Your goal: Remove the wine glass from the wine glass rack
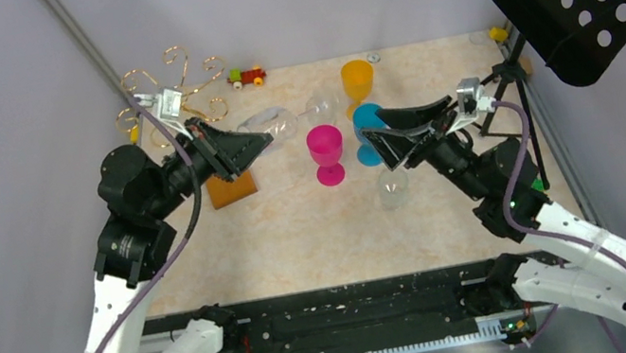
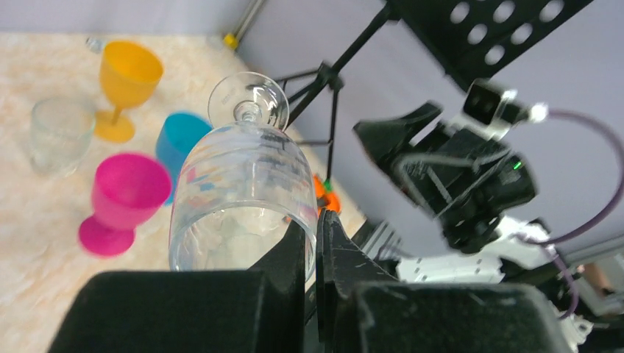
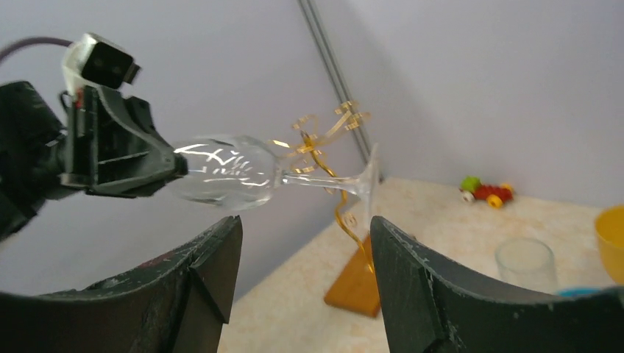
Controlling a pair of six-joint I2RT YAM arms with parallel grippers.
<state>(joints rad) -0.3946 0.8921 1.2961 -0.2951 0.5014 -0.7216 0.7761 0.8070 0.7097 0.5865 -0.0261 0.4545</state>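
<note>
Above the table (image 1: 302, 245), left of centre, the glass (image 1: 274, 125) is held on its side by the left gripper (image 2: 318, 246). Its fingers are pinched on the bowl's rim, apparently one inside the wall and one outside. The long axis is laid roughly level, with the bowl at the fingers and the stem and foot pointed toward the table's middle and the right gripper (image 3: 304, 228). That gripper is spread wide and holds nothing. It is faced at the glass but kept apart from it, so the left arm is much the nearer.

The rack (image 3: 358, 289) lies behind and to the left of the glass. In the overhead view the foot seems clear of the curled arms, though in the right wrist view the stem is crossed by gold wire and contact cannot be ruled out. The coming move is judged to lead away from the rack, along the stem's line.

The glass is clear, thin-walled and smooth, with a round foot. The rack is thin gold wire in spirals on a flat wooden base. The fingers are matt black wedges.
</note>
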